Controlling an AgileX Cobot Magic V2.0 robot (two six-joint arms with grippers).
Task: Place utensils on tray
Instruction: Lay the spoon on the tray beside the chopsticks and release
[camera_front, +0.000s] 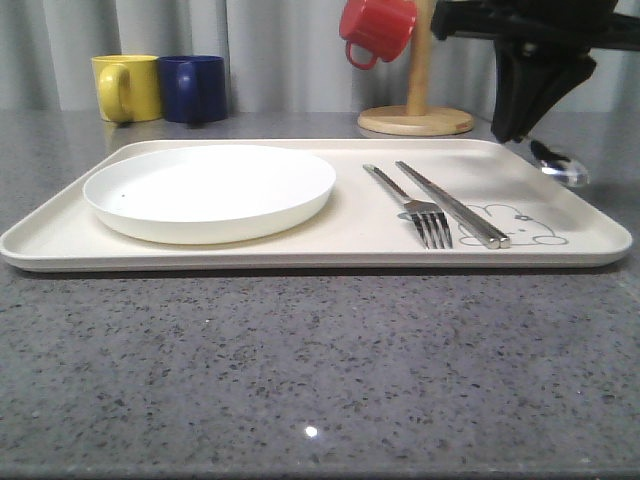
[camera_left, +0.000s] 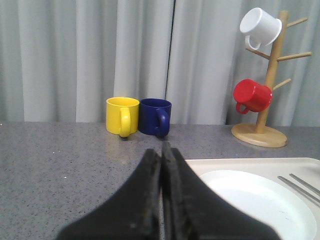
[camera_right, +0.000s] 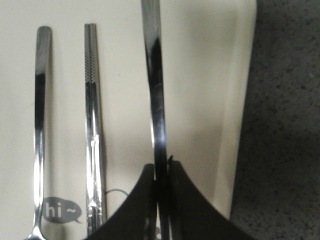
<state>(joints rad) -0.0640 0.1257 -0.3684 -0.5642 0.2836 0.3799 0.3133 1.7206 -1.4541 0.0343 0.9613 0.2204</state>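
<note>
Right gripper (camera_right: 162, 200) pinches the spoon (camera_right: 155, 90) handle over the tray (camera_right: 210, 100); front view shows what seems its bowl; left gripper (camera_left: 161, 165) closed, empty.

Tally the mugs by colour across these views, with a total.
Yellow mug, on the counter: 1
Dark blue mug, on the counter: 1
Red mug, hung on the wooden mug tree: 1
White mug, hung on the same tree: 1
Total: 4
</note>
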